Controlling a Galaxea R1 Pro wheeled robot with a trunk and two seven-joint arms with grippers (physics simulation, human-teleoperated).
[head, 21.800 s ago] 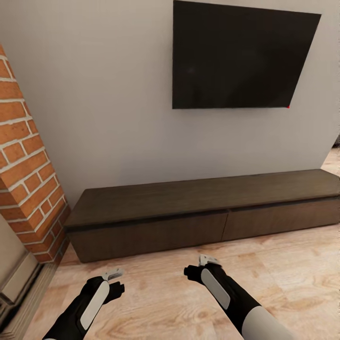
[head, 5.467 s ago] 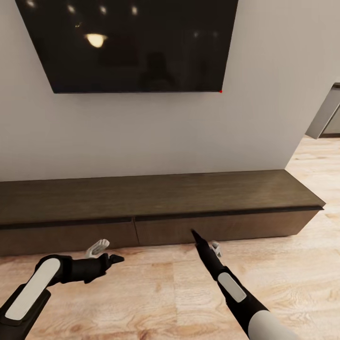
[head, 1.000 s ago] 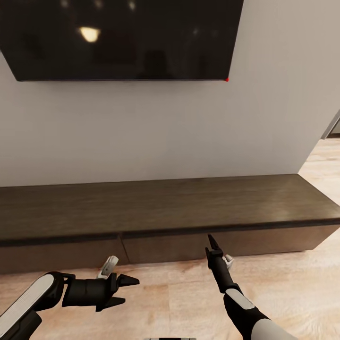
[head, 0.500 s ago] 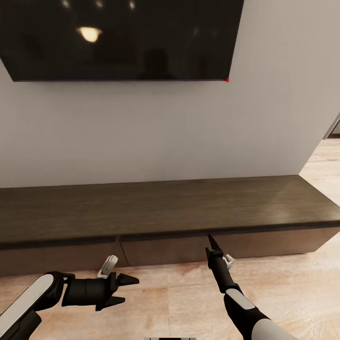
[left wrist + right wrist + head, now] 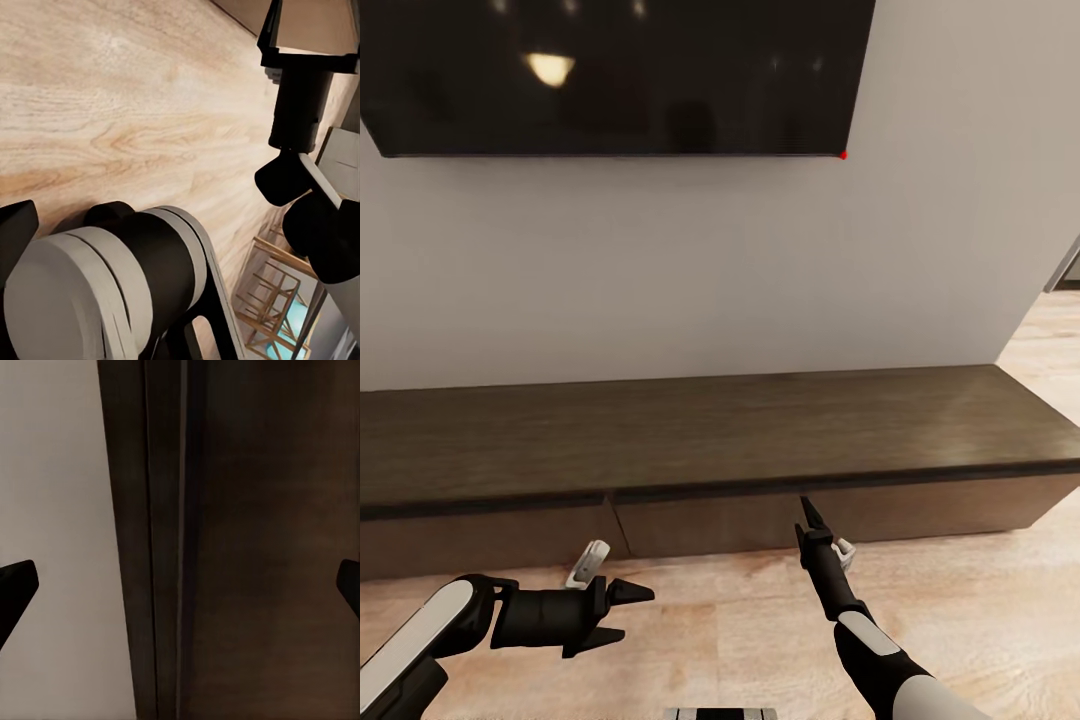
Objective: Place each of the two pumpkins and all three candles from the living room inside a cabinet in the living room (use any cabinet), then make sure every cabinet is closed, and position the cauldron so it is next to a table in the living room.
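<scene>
The right gripper [image 5: 807,512] has its fingers spread wide, tips at the gap under the cabinet [image 5: 690,440] top, right drawer front; the left gripper [image 5: 632,612], fingers also spread, hovers low over the floor [image 5: 980,600]. Since a second ago only the view has shifted; all drawers remain shut. A dark television [image 5: 610,75] hangs on the far wall [image 5: 690,270].

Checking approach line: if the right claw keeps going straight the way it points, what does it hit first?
Most likely the cabinet: the right claw points at its drawer front just under the top's edge, fingers spread. The remaining gap is hard to judge.
</scene>
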